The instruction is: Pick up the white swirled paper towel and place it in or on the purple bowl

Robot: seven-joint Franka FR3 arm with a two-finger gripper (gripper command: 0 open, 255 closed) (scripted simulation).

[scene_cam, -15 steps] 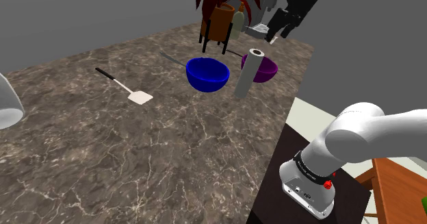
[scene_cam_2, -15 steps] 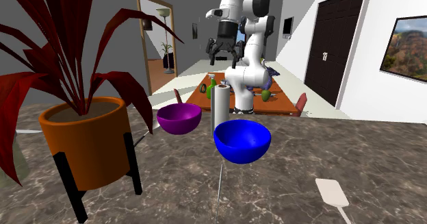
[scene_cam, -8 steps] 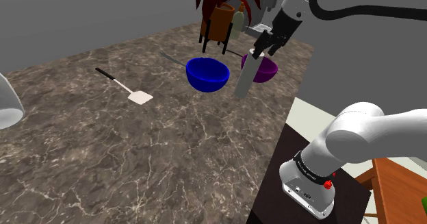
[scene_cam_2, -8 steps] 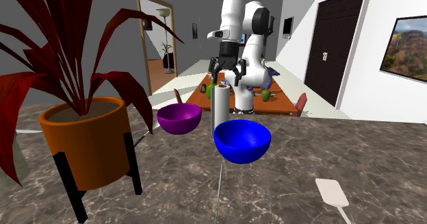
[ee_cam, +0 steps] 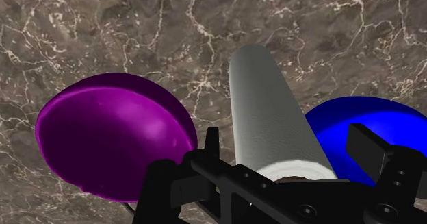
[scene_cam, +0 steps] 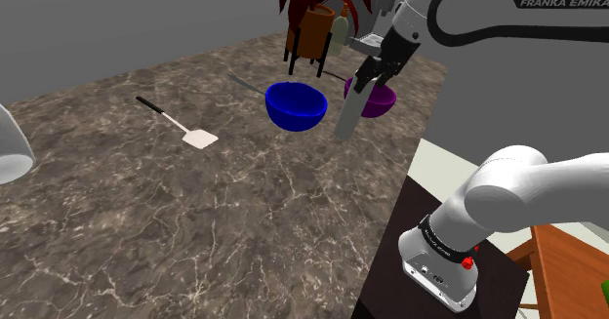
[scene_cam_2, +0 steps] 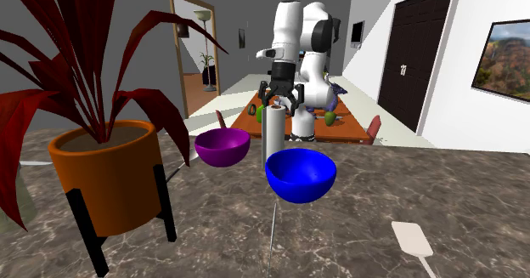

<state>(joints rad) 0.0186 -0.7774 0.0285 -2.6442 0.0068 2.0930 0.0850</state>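
The claw (ee_cam: 286,132) hangs directly over the paper towel roll (ee_cam: 270,113), pointing down at the counter. It is open: its two black fingers (ee_cam: 209,142) stand apart, one on each side of the roll's top end, with a gap between each finger and the paper. The roll is not held. It is pale grey-white and stands upright on its end on the dark marble counter (scene_cam: 244,200), its top rim level with the fingertips and its brown core showing just under the claw.

Down beside the roll's foot, on the side of one finger, sits the purple bowl (ee_cam: 109,130), upright and near the roll; I cannot tell whether they touch. On the side of the other finger, also close to the roll, sits a blue bowl (ee_cam: 345,120), a little larger. The roll stands between the two bowls.

Further from the claw, past the purple bowl, a red-leaved plant in an orange pot (scene_cam_2: 106,174) stands on a black frame. Furthest off, well beyond the blue bowl, a white spatula (scene_cam: 181,124) with a dark handle lies flat on the counter.
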